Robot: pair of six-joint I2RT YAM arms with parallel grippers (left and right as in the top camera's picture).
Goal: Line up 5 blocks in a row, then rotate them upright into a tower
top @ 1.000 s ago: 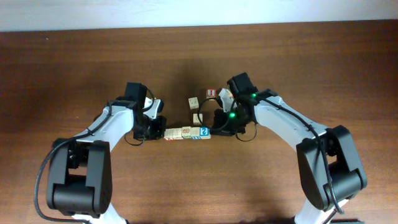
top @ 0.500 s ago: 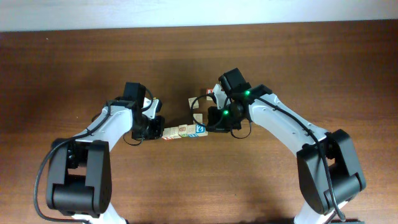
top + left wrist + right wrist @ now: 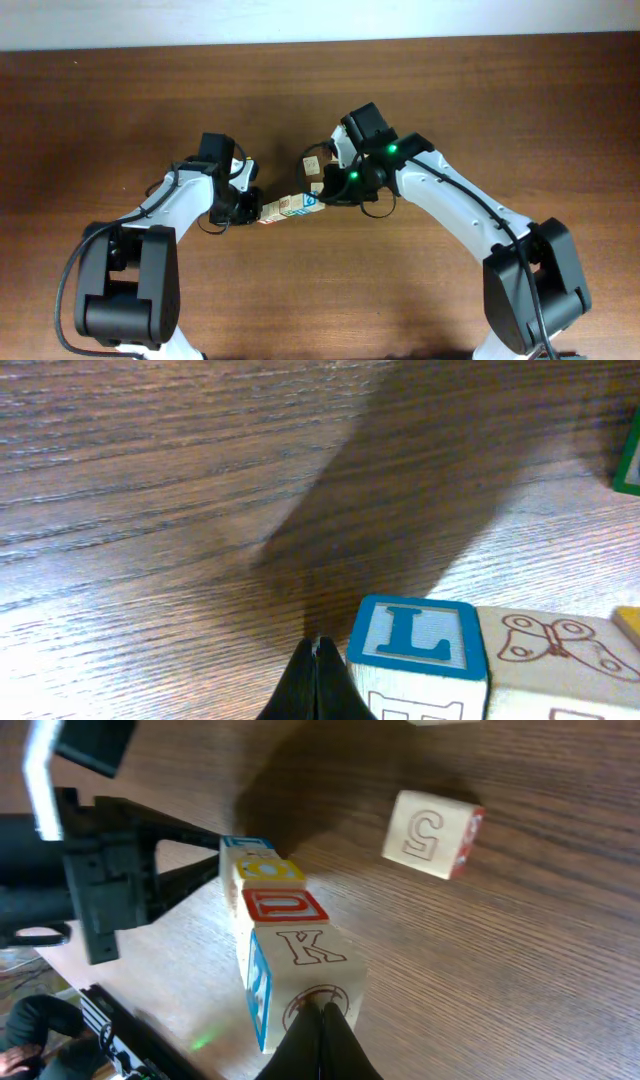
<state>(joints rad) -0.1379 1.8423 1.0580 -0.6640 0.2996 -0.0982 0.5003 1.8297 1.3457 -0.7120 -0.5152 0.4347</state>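
A short row of cream alphabet blocks (image 3: 290, 208) is held slanted at the table's middle. My left gripper (image 3: 255, 208) is shut, its tips (image 3: 317, 652) beside the blue "L" block (image 3: 415, 635) at the row's left end, next to a butterfly block (image 3: 545, 650). My right gripper (image 3: 327, 197) is shut, and its tips (image 3: 322, 1012) press the end face of the "K" block (image 3: 300, 948), which has a blue side. Beyond it in line come a red "D" block (image 3: 285, 905), a yellow-topped block (image 3: 268, 870) and the blue one (image 3: 245, 843). The two grippers hold the row between them, its right end raised.
A loose pale block (image 3: 312, 165) sits just behind the row, under my right arm. A block printed "5" (image 3: 432, 832) lies apart from the row in the right wrist view. A green-edged block (image 3: 630, 460) shows at the left wrist view's right edge.
My right gripper has moved left and up, raising the row's right end. The row has swung from level to slanted. The left gripper has stayed at the left end.
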